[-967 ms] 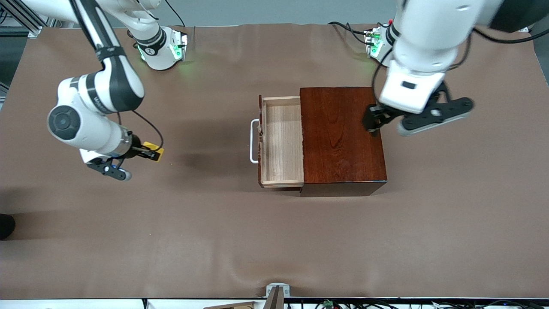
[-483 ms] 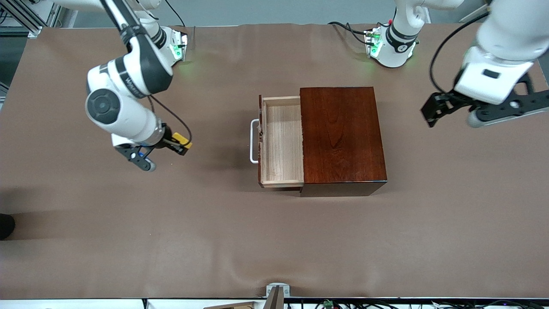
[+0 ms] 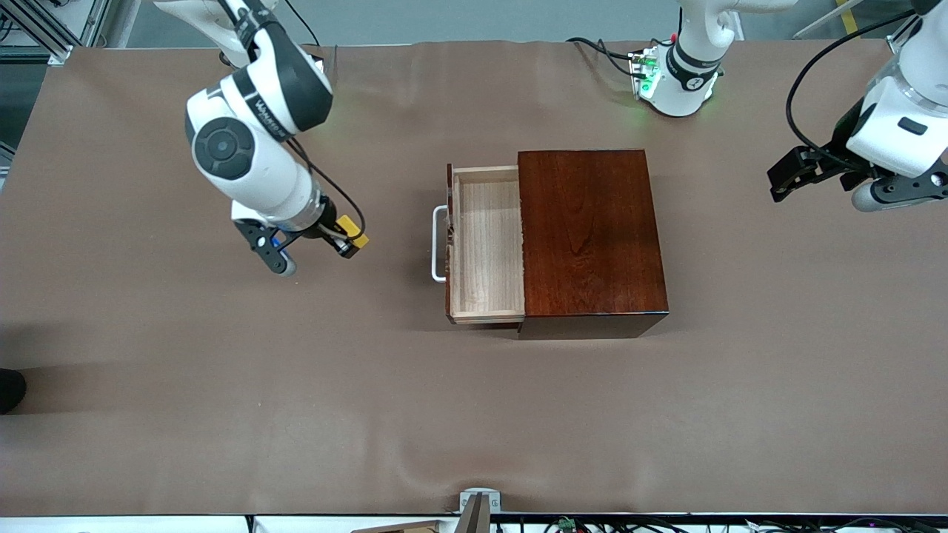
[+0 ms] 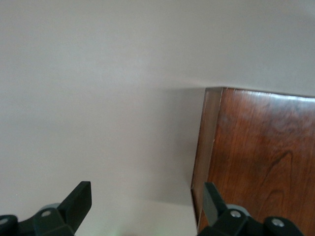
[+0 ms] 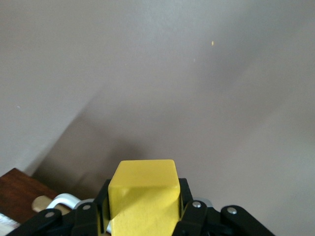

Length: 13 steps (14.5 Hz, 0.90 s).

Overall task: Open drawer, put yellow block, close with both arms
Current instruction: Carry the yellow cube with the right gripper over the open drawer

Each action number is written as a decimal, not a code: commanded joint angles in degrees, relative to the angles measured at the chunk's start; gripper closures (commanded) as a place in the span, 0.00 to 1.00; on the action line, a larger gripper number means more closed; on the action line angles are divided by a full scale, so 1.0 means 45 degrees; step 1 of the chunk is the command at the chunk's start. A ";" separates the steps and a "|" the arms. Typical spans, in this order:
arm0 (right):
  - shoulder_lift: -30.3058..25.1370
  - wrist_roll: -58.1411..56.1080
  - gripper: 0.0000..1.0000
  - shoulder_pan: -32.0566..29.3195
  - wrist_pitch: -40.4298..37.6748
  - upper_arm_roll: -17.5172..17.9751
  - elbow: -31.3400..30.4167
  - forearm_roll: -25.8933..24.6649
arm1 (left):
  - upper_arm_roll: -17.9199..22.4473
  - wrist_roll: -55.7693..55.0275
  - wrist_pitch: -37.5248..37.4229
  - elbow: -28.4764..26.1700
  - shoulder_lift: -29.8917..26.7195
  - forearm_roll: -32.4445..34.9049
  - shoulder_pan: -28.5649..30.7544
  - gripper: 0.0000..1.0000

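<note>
The pale-wood drawer (image 3: 485, 244) stands pulled out of the dark reddish-brown box (image 3: 589, 237), its white bar handle (image 3: 438, 244) toward the right arm's end. It holds nothing. My right gripper (image 3: 349, 243) is shut on the yellow block (image 3: 354, 232), up over the bare mat beside the handle. The right wrist view shows the yellow block (image 5: 142, 194) clamped between black fingers, with the handle (image 5: 64, 200) just past it. My left gripper (image 3: 786, 178) hangs open over the mat at the left arm's end of the box; the box (image 4: 261, 157) corner shows in its wrist view.
A brown mat (image 3: 474, 414) covers the whole table. Both arm bases with green lights (image 3: 648, 78) sit along the edge farthest from the front camera. A small metal bracket (image 3: 478, 503) sits at the nearest edge.
My right gripper has carried the yellow block toward the drawer handle. My left gripper has swung off the box's end and out toward the left arm's end of the table.
</note>
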 commanded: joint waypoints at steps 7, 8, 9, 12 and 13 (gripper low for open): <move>0.1269 0.5137 1.00 0.1676 -0.0046 0.0112 0.1742 0.0062 | -0.1362 0.0988 0.1613 -0.3235 -0.2296 -0.0384 0.1839 0.00; 0.1425 0.5586 1.00 0.1988 -0.0007 0.0111 0.1995 0.0062 | -0.1362 0.1047 0.1615 -0.3217 -0.2298 -0.0404 0.1839 0.00; 0.1543 0.6132 1.00 0.2165 0.0071 0.0111 0.2172 0.0062 | -0.1362 0.1144 0.1615 -0.3178 -0.2298 -0.0404 0.1839 0.00; 0.1972 0.7851 1.00 0.3023 0.0870 0.0092 0.2212 -0.0131 | -0.1284 0.1301 0.1595 -0.2828 -0.2122 -0.0540 0.1858 0.00; 0.2167 0.8243 1.00 0.3278 0.1066 0.0072 0.2232 -0.0191 | -0.1264 0.1359 0.1614 -0.2807 -0.2083 -0.0560 0.1858 0.00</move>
